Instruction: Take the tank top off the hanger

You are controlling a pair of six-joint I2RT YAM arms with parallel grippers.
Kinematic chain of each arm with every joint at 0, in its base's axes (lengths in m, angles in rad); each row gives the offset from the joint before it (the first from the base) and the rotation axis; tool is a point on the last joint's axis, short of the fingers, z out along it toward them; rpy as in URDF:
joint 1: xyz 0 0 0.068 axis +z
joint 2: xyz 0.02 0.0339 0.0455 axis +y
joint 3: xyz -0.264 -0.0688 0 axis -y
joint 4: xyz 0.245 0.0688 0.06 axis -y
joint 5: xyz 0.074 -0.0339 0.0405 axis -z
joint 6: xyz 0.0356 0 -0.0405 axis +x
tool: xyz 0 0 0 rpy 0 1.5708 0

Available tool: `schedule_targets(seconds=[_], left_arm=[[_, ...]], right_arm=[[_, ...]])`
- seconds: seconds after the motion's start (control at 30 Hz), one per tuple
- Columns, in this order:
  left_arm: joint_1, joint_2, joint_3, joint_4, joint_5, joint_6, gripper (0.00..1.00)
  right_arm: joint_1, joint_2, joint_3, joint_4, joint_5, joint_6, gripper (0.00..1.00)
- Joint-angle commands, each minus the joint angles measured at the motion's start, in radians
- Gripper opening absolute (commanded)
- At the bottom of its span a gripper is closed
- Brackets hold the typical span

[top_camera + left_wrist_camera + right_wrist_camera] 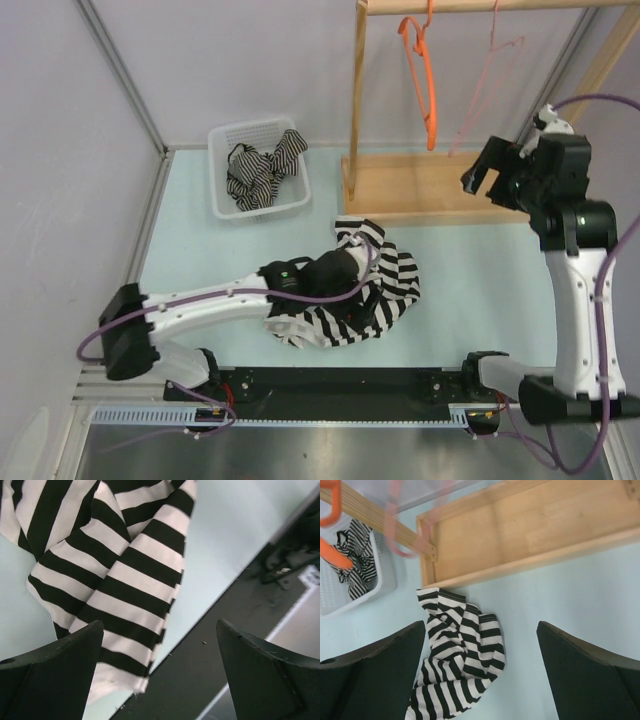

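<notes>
Holds the left jaws apart with nothing between them, low over the tank top point(120, 595); reads as either a let-go or a readiness to pinch cloth. Farthest left, shows a white basket point(262, 211) with other striped garments in it, probably the place for finished pieces. Stretches the left arm point(200, 305) across the counter point(480, 270), wrist right above the crumpled heap, likely so the jaws can drop straight onto a fold. Puts the tank top loose on the counter, bunched just in front of the wooden rack point(430, 185) and clear of any hanger. Shows the orange hanger point(428, 90) and the pink hanger point(495, 25) both bare on the rail, which suggests that the removal itself is done. Carries the right arm point(575, 290) high beside the rack, right jaws also apart and empty, looking down at the rack base and the heap; probably parked up there to stay out of the cloth and the hanging wires.
</notes>
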Motion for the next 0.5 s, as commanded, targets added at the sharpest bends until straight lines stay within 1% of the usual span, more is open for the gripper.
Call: schedule_targets(seconds=[0.0, 0.03, 0.13, 0.23, 0.27, 0.33, 0.4, 0.47], left_arm=[[-0.002, 0.153, 0.091, 0.004, -0.034, 0.084, 0.98], [-0.002, 0.215, 0.105, 0.012, -0.033, 0.089, 0.98], [-0.011, 0.315, 0.142, 0.042, -0.044, 0.103, 0.98], [-0.014, 0.386, 0.14, 0.094, -0.053, 0.107, 0.98], [-0.014, 0.4, 0.139, 0.101, -0.095, 0.106, 0.98], [-0.014, 0.428, 0.14, 0.107, -0.143, 0.111, 0.97], [-0.01, 0.457, 0.134, 0.125, -0.183, 0.132, 0.95], [0.012, 0.49, 0.134, 0.127, -0.171, 0.141, 0.91]], right_arm=[[0.004, -0.16, -0.173, -0.058, 0.128, 0.035, 1.0], [0.006, -0.222, -0.207, -0.059, 0.122, 0.044, 1.0], [0.006, -0.324, -0.339, -0.071, 0.079, 0.053, 1.0], [0.007, -0.393, -0.44, -0.09, 0.057, 0.067, 1.0], [0.006, -0.443, -0.462, -0.09, 0.019, 0.07, 1.0], [0.007, -0.485, -0.521, -0.094, -0.016, 0.076, 1.0], [0.006, -0.528, -0.551, -0.105, -0.032, 0.079, 1.0], [0.006, -0.559, -0.577, -0.113, -0.049, 0.081, 1.0]])
